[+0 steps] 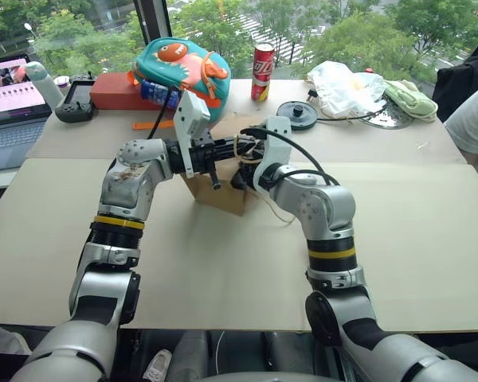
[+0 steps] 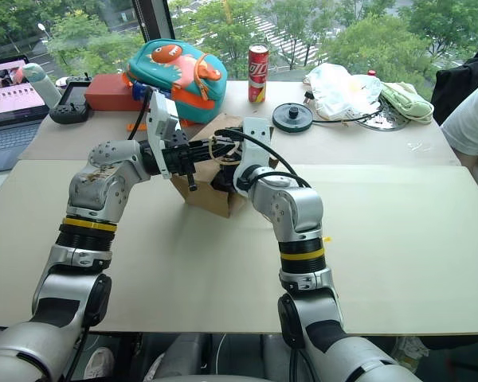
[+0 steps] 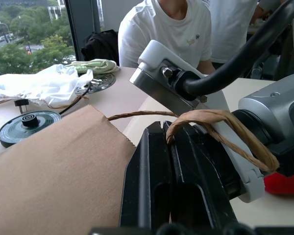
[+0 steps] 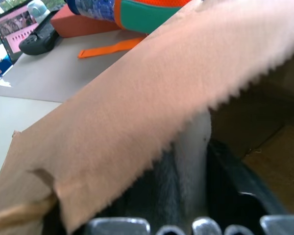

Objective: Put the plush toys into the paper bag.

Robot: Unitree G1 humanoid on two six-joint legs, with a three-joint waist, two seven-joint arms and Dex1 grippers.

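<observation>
The brown paper bag [image 1: 220,192] stands at the middle of the table with its mouth up. My left gripper [image 3: 169,133] is shut on the bag's tan cord handle [image 3: 220,125] and holds it level above the bag's rim. My right gripper [image 4: 193,188] reaches into the bag's mouth from the right side, behind the serrated paper edge [image 4: 152,142]. Its dark fingers [image 4: 240,191] stand apart, open, with a pale grey blur between them that I cannot identify. A red patch [image 3: 284,183], perhaps the chili toy, shows under my right hand in the left wrist view.
Behind the bag lie a teal and orange backpack [image 1: 183,68], a red box [image 1: 115,91], a red can [image 1: 262,72], a black disc [image 1: 297,114], a white plastic bag [image 1: 342,86] and a green cloth [image 1: 410,99]. A laptop [image 1: 12,103] sits far left. A person in white [image 3: 171,29] stands at the right.
</observation>
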